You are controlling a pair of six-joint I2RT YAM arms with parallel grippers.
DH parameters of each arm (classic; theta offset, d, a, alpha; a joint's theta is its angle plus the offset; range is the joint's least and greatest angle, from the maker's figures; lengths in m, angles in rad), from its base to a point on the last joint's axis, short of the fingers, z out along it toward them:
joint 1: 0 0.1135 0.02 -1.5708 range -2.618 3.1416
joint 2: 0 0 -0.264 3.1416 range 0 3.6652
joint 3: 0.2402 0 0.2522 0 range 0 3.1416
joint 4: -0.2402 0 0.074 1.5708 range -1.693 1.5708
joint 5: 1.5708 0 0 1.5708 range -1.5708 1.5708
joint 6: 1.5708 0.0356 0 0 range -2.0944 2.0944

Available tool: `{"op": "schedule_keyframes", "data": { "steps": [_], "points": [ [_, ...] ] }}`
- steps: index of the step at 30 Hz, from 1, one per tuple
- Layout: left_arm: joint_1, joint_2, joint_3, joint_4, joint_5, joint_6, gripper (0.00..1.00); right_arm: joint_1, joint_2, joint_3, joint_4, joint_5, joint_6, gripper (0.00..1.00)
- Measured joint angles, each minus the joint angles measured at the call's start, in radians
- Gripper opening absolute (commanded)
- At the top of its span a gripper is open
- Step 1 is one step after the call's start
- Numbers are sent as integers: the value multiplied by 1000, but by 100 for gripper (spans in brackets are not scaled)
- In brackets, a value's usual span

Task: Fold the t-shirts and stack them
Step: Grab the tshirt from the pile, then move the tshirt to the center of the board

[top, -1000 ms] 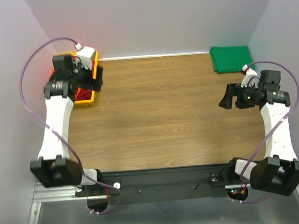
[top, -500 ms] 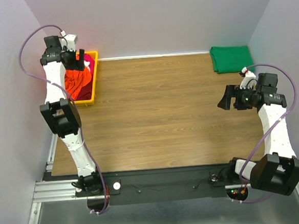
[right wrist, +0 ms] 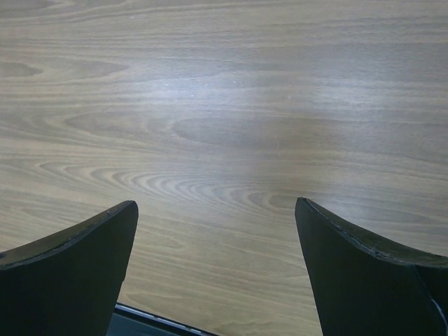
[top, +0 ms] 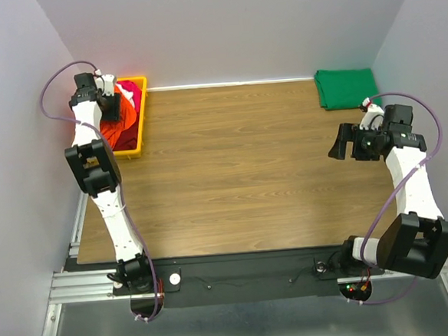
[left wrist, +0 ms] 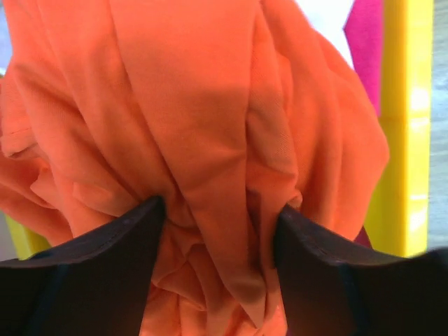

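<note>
Left end effector over yellow bin, fingers flanking a bunch of orange t-shirt. Cloth touches both; firm hold not discernible. Right end effector wide, above bench. Dark green t-shirt folded at far right corner.

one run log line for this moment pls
left gripper: fingers astride bunched orange shirt in yellow bin, grip unsure | right gripper: open, empty, over table | green shirt: folded, far right corner

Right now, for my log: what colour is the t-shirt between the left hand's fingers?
Bright orange t-shirt; clearest in left wrist view.
</note>
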Motion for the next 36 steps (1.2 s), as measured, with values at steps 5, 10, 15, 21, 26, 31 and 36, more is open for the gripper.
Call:
{"op": "schedule_keyframes", "data": {
  "steps": [5, 10, 15, 21, 26, 31, 36],
  "points": [
    [16, -2, 1, 18, 8, 1, 14, 0, 16, 6, 3, 22, 16, 100],
    [20, -24, 1, 3, 38, -2, 0, 0, 14, 12, 4, 21, 27, 100],
    [25, -144, 1, -27, 107, -10, 0, 0, -3, 12, 3, 7, 26, 100],
    [17, -418, 18, -42, 249, -68, 0, 0, -32, 12, 3, -14, 26, 100],
    [-93, -606, 94, -39, 338, -148, 0, 0, -34, 12, 3, -36, 26, 100],
    [-317, -702, 133, -4, 436, -274, 0, 0, -36, 12, 3, -59, 26, 100],
    [-484, -752, 87, 14, 542, -325, 16, 0, -46, 12, 3, -81, 23, 100]
  ]
}}
